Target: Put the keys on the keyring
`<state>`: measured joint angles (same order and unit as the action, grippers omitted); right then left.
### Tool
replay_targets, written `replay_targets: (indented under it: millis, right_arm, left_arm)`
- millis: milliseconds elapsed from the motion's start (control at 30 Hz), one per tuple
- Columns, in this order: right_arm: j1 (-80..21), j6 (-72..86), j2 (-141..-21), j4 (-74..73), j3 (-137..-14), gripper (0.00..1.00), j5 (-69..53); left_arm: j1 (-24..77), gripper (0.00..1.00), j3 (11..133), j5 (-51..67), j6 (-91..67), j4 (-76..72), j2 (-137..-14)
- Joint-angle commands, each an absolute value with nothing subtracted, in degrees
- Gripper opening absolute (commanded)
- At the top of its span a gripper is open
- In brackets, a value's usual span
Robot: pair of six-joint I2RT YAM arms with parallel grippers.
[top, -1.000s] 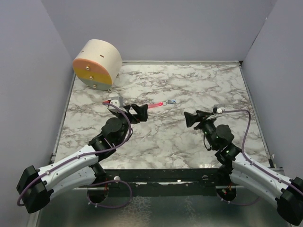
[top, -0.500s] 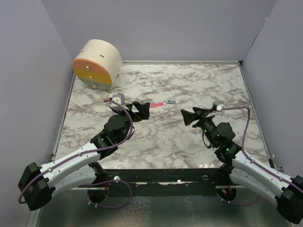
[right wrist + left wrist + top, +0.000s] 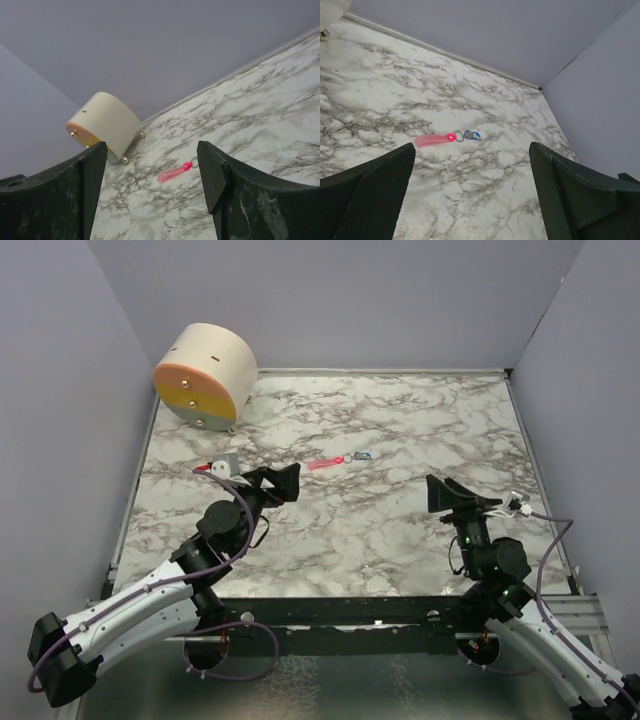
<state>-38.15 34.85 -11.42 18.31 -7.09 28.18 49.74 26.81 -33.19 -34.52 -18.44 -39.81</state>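
Key (image 3: 326, 463): long axis left-right, keyring (image 3: 362, 455) at right end
Table (image 3: 420, 420): edges well apart
Left gripper (image 3: 278, 483): spread wide, empty
Right gripper (image 3: 455, 497): spread wide, empty

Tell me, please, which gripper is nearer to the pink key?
Left. The left gripper is just to the near-left of the pink key; the right gripper sits farther away, to its near-right.

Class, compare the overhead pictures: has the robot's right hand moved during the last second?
Yes. The right hand has drawn back to the right, away from the pink key, which lies where it was.
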Motion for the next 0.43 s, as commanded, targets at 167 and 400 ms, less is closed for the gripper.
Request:
replay_targets:
  millis: [167,400]
  right_arm:
    - [-38.10,37.71,-13.96,14.30,-8.03,0.74,32.07]
    - [-38.12,37.40,-19.46,15.82,-9.57,0.74,29.36]
  left_arm:
    - [49.89,0.99,22.59,-36.25,-38.74,-12.05,-34.42]
    - [49.95,0.99,20.89,-36.38,-37.86,-12.14,-32.54]
